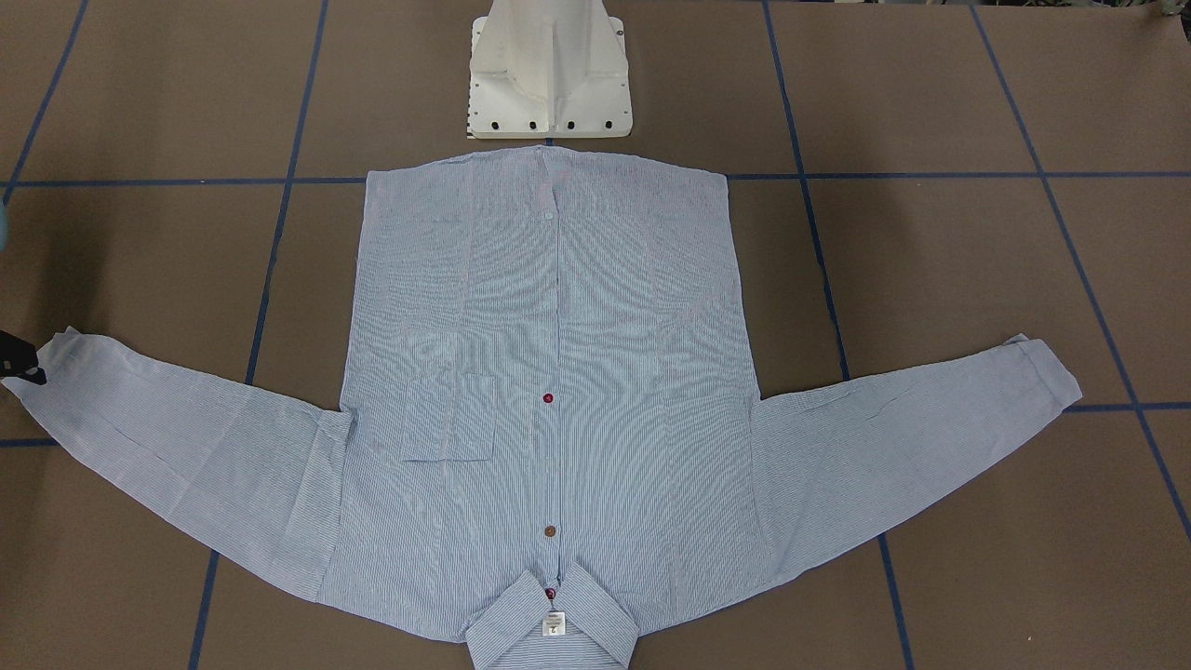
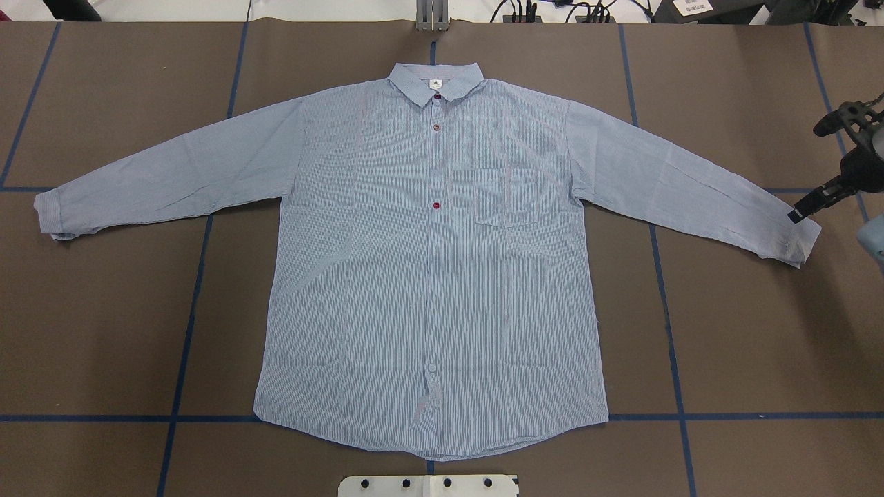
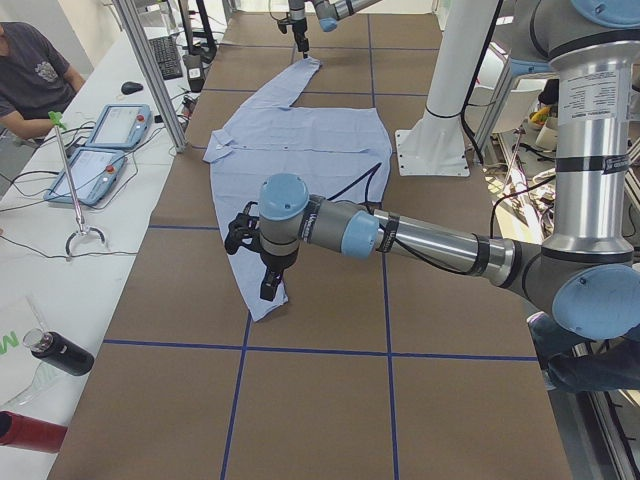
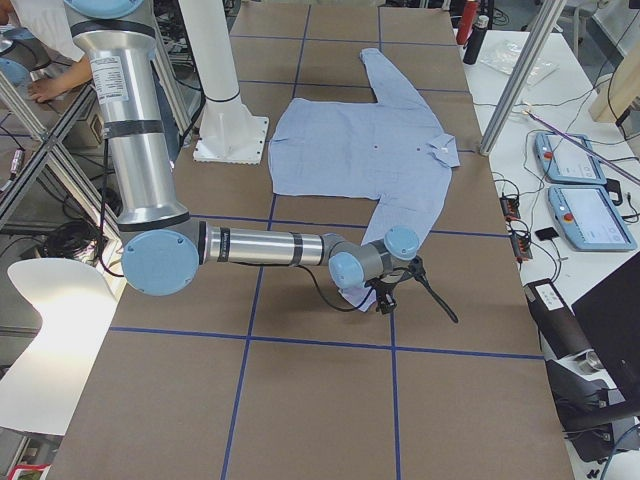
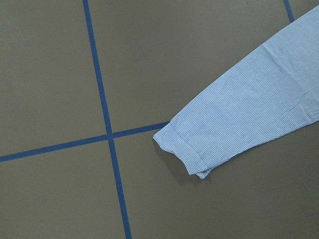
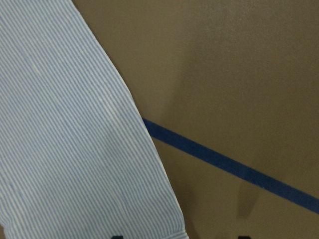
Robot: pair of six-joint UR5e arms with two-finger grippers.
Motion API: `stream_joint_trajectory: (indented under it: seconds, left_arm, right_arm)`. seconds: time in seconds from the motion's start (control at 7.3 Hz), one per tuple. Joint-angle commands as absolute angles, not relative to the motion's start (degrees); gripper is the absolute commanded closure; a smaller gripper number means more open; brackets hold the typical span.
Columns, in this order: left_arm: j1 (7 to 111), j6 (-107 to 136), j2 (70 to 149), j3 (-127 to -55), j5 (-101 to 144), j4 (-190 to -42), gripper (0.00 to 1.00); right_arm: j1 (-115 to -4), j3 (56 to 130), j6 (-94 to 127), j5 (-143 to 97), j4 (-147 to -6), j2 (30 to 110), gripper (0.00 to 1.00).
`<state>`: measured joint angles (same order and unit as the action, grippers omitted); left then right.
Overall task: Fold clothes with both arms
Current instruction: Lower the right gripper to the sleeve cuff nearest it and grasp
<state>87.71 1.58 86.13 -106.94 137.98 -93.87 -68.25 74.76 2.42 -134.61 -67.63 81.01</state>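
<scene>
The light blue striped shirt [image 2: 435,262] lies flat and buttoned on the brown table, collar [image 2: 435,81] away from the robot, both sleeves spread out. My right gripper [image 2: 809,172] is open at the right sleeve's cuff [image 2: 794,238]. In the right wrist view its two fingertips [image 6: 242,237] stand apart on either side of the cuff's edge [image 6: 169,219]. One black finger shows at the edge of the front view [image 1: 20,358]. My left gripper [image 3: 264,272] hangs above the left cuff [image 5: 184,149]; I cannot tell whether it is open or shut.
The white pedestal base [image 1: 549,84] stands at the shirt's hem. Blue tape lines [image 2: 186,310] cross the table. An operators' bench with tablets [image 3: 110,130], bottles [image 3: 60,352] and a frame post [image 3: 150,70] runs along the far side.
</scene>
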Motion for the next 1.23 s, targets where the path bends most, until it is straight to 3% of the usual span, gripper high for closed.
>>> stream_joint_trajectory:
  seconds: [0.0,0.41,1.1]
  left_arm:
    - [87.71,1.58,86.13,-107.05,137.99,-93.87,0.00]
    - [87.71,1.58,86.13,-107.05,137.99,-93.87,0.00]
    - [87.71,1.58,86.13,-107.23,137.99,-93.78,0.00]
  right_arm:
    - [-68.29,74.01,2.28,-136.23,-67.76,80.95,0.23]
    - [-68.29,72.51,2.11,-137.02,-67.85,81.04,0.30]
    - [-68.29,72.51,2.11,-136.93,-67.94,81.12,0.77]
